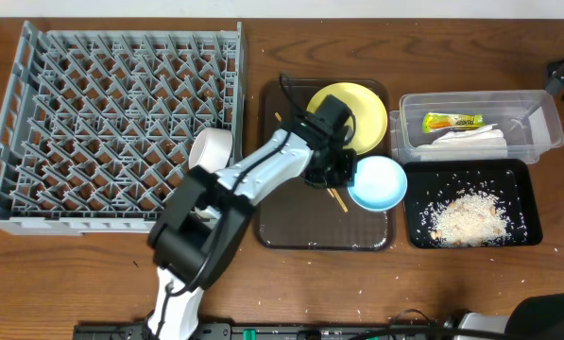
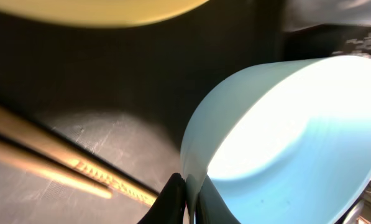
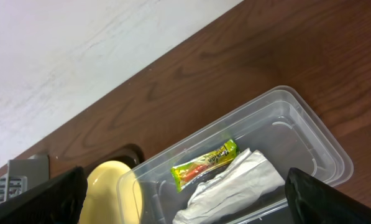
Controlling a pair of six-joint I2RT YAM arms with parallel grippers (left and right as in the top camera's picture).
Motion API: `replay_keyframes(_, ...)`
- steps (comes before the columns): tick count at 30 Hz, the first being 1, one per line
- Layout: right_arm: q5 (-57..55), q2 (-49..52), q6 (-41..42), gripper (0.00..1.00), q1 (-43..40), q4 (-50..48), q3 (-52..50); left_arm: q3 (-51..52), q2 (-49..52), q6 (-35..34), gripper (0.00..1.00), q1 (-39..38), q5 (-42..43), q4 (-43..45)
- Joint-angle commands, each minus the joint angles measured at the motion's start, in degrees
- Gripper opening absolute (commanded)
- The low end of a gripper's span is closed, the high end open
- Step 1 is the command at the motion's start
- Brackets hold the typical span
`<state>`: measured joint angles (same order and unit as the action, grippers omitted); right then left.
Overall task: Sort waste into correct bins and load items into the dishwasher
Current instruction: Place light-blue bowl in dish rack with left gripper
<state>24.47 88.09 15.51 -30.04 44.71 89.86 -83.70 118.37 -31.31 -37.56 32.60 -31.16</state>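
Crockery sits on the dark brown tray (image 1: 305, 229) in the overhead view. The yellow plate (image 1: 352, 111) lies at its far end and the light blue bowl (image 1: 378, 182) overlaps its right edge. The left arm (image 1: 253, 175) reaches across the tray from its near left side, and the left gripper (image 1: 346, 176) meets the bowl's rim on the side facing the tray's middle. The chopsticks (image 1: 338, 198) poke out from under the gripper, on the tray. The white bowl (image 1: 209, 149) is just left of the tray, in the right side of the grey dish rack (image 1: 111, 123). Right of the tray, the clear tub (image 1: 535, 130) holds the snack wrapper (image 1: 452, 121) and the napkin (image 1: 470, 140). The black tray (image 1: 522, 179), also right of it and nearer the robot, carries the food scraps (image 1: 466, 215).

The left wrist view shows both fingers (image 2: 173, 199) pinched on the blue bowl's rim, one on each side, so this gripper is clamped on the bowl. The chopsticks lie on the brown tray's floor beside it.

In the right wrist view the right gripper (image 3: 185, 174) hangs above the tub, right of the brown tray, its dark fingers (image 3: 54, 199) spread wide and gripping nothing. Wrapper and napkin lie side by side in the tub.
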Motion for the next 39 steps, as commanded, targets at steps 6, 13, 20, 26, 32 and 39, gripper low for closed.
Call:
replay_keyframes(6,0.37,-1.09,0.33,0.99,-0.35,-0.09,1.25,0.11,-15.19,5.79,0.08,8.79,0.33,-2.21)
replay_keyframes(13,0.37,-1.09,0.33,0.99,-0.35,-0.09,1.25,0.11,-22.36,8.13,0.07,18.67,-20.74,-7.34)
replay_keyframes(20,0.39,-1.09,0.33,0.99,-0.35,-0.09,1.25,0.11,-28.22,11.28,0.08,26.80,-42.82,-9.11)
replay_keyframes(26,0.39,-1.09,0.33,0.99,-0.35,-0.09,1.25,0.24,-27.50,13.70,0.07,28.44,-63.67,-9.05)
replay_keyframes(32,0.37,-1.09,0.33,0.99,-0.35,-0.09,1.25,0.50,-26.36,13.70,0.07,28.44,-78.40,-8.61)
replay_keyframes(39,0.37,-1.09,0.33,0.99,-0.35,-0.09,1.25,2.78,-22.10,13.73,0.07,25.59,-89.68,-5.79)
